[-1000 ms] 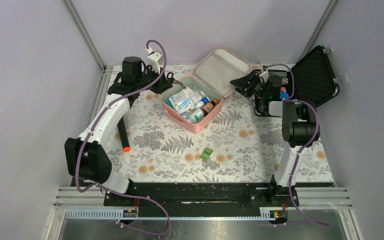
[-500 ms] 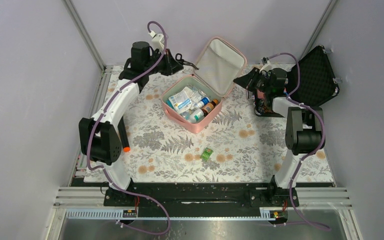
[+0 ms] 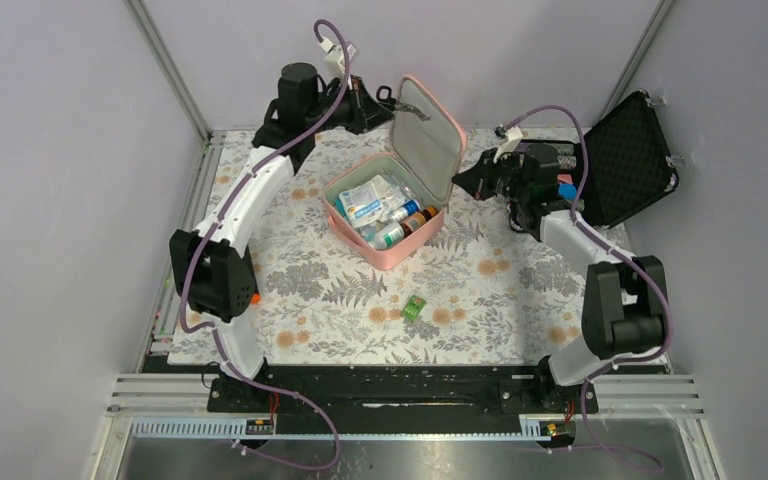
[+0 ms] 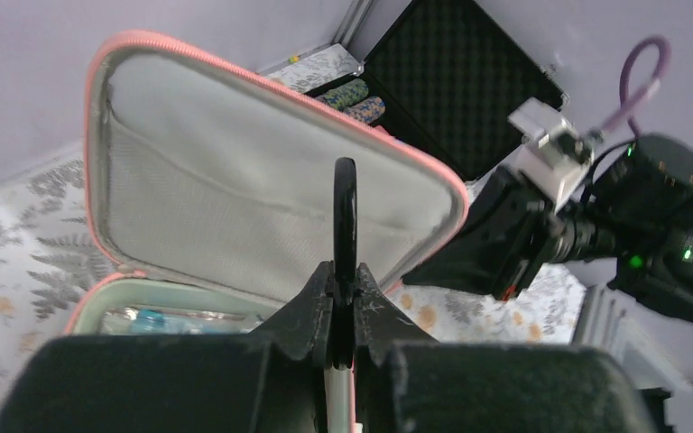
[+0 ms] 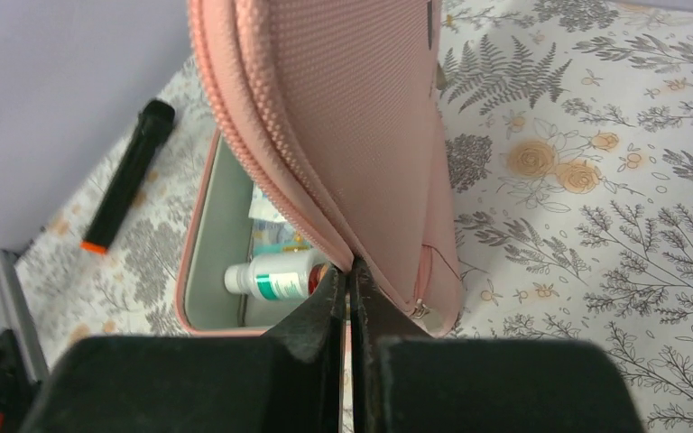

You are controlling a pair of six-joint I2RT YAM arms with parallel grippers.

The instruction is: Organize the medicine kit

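The pink medicine kit (image 3: 392,256) stands open at the table's centre back, with packets and bottles inside. Its grey-lined lid (image 3: 438,130) stands nearly upright. My left gripper (image 3: 380,100) hovers left of the lid, shut on black-handled scissors (image 3: 405,105). In the left wrist view the scissors' loop (image 4: 345,207) sticks up edge-on from the left gripper (image 4: 344,271), in front of the lid's lining (image 4: 235,198). My right gripper (image 3: 457,183) is at the lid's right side. In the right wrist view the right gripper (image 5: 350,271) is shut, its tips touching the zip rim of the lid (image 5: 352,117).
A black foam-lined case (image 3: 625,160) stands open at the back right, with colourful chips (image 4: 352,99) in it. A small green thing (image 3: 415,308) lies on the floral cloth in front of the kit. A black microphone with an orange end (image 5: 126,176) lies left of the kit.
The lid has swung from lying back to nearly upright. My left gripper carried the scissors up and to the right. My right gripper shut and moved up beside the lid.
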